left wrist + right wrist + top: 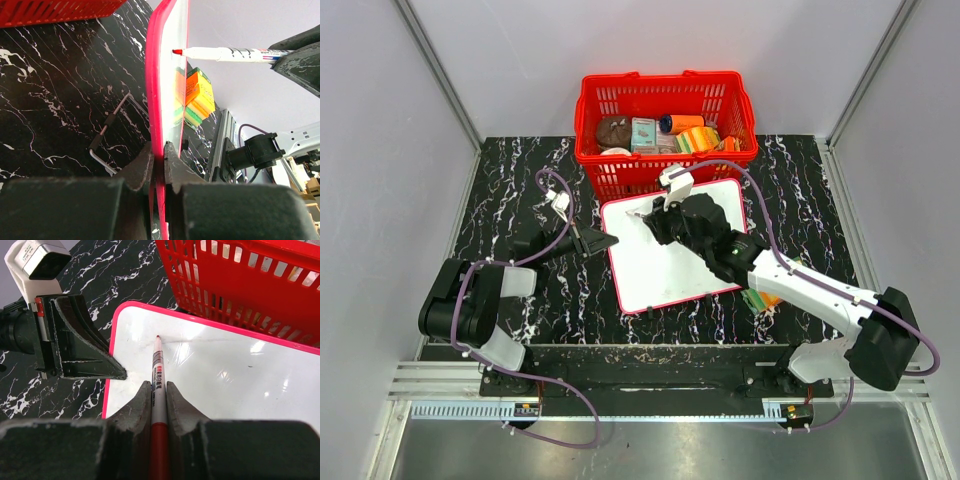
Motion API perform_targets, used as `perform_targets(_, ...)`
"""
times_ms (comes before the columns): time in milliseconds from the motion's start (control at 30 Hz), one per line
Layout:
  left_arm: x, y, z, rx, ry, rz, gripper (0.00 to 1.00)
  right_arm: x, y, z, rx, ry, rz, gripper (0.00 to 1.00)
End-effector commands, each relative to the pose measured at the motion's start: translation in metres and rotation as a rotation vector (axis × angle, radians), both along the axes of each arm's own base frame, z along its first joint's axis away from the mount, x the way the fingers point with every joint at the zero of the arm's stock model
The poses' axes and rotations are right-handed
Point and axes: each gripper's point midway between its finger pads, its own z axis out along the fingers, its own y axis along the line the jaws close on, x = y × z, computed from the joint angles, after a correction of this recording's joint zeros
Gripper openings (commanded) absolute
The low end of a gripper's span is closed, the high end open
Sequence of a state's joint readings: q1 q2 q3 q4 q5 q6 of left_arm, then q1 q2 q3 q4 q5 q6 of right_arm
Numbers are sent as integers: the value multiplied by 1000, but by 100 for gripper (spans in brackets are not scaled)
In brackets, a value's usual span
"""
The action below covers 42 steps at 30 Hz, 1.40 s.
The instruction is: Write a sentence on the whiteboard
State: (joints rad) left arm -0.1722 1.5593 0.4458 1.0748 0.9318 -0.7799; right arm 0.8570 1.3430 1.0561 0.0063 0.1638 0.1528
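Black table (510,180) with white streaks, grey walls around. Your left claw (159,150) pinched tight on left rim of whiteboard (670,265); board is lifted at that rim, stretching away from claw tips. Your right claw (159,390) squeezed on red-and-white marker (158,365); pen sticks out ahead of fingers, red tip over board corner, near left claw. Tip touching or just above: can't tell. Red basket (665,95) just past board, ahead of right claw. Orange, yellow and green sponge (195,95) beyond board's far side, across from left claw.
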Motion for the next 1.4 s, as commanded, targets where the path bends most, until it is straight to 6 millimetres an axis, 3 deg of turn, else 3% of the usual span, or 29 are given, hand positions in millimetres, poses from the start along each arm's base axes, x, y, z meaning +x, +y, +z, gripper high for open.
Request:
perform_targets(0,4,-4,13,46,-170,-23,0,-2,1,7,12,-24,-1,0)
perform_targets(1000,5,-5,9,75,-170,-22,0,-31,-7,-23,-19,73,51,0)
perform_targets(1100,4,-5,8,77,-163,-24,0,-30,-8,-17,-6,60,39,0)
perform_targets(1367,5,-5,8,82,-168,-21,0,-28,-10,42,143,-62,26,0)
